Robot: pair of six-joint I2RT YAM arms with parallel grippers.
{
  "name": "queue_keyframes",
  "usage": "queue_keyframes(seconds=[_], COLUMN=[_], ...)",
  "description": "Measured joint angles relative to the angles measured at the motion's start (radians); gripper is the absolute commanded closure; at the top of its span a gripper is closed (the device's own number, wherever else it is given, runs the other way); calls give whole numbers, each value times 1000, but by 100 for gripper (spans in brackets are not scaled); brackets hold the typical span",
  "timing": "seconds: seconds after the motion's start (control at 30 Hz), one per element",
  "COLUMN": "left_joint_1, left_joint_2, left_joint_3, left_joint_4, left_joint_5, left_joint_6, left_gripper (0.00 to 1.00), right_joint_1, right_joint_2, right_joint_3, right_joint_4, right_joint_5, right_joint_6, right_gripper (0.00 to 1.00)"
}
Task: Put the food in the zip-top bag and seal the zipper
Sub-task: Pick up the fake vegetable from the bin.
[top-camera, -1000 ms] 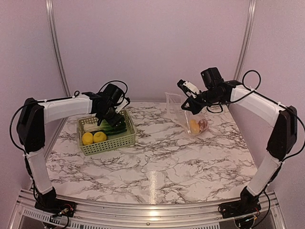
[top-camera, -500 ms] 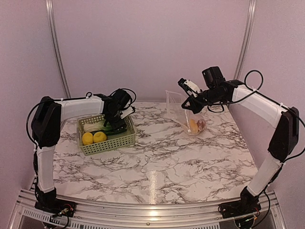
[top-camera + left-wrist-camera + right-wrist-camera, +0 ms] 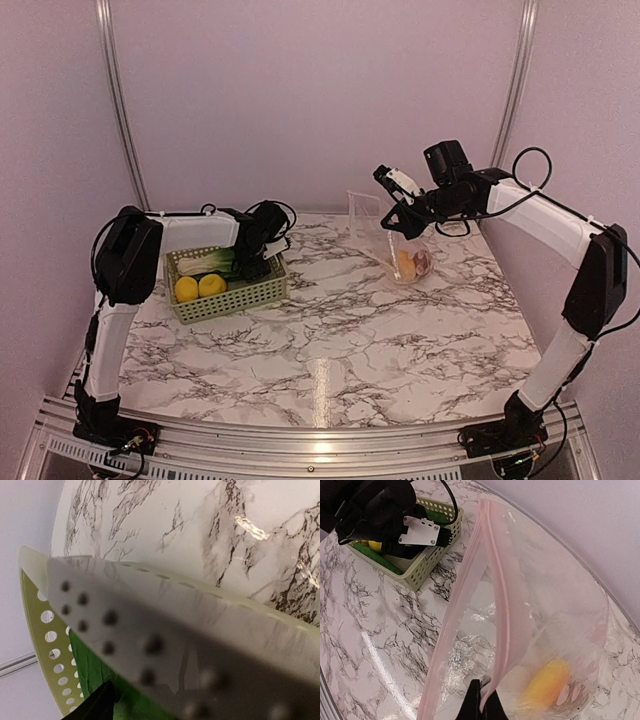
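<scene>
**Zip-top bag** [image 3: 398, 238]: one, hanging open at the table's two o'clock. Probably light, limp and slippery, so best taken by the stiffer zipper [image 3: 504, 590].
**Right gripper** [image 3: 480, 700]: pinching that strip, fully closed.
**In the bag:** one orange fruit [image 3: 547, 682], one brown piece [image 3: 426, 262].
**Basket** [image 3: 225, 300]: sitting at nine o'clock, holding two lemons [image 3: 186, 289], one bok choy [image 3: 203, 262], one cucumber [image 3: 385, 565].
**Left gripper** [image 3: 258, 258]: reaching in, open, exact spread untellable.
</scene>
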Motion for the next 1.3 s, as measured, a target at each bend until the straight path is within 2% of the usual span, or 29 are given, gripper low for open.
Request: queue_keyframes(seconds=[0.2, 0.53, 0.73, 0.9, 1.17, 1.3], left_joint_1=[-2, -3, 0, 0, -17, -75], left_joint_2=[19, -73, -200, -301, -445, -575], left_joint_3=[23, 0, 0, 0, -19, -58], left_joint_4=[11, 53, 53, 46, 25, 66], left_joint_5=[-50, -138, -109, -44, 72, 117], left_joint_6=[-4, -36, -92, -154, -269, -314], left_gripper=[55, 78, 87, 100, 100, 100], right_joint_1=[0, 0, 0, 0, 2, 5], right_joint_2=[0, 0, 0, 0, 13, 41], right_joint_3=[0, 0, 0, 11, 50, 85], right_joint_4=[0, 0, -2, -14, -44, -76], right_joint_5=[0, -3, -3, -3, -16, -22], right_joint_6=[0, 0, -1, -2, 0, 3], right_gripper=[100, 100, 100, 100, 100, 100])
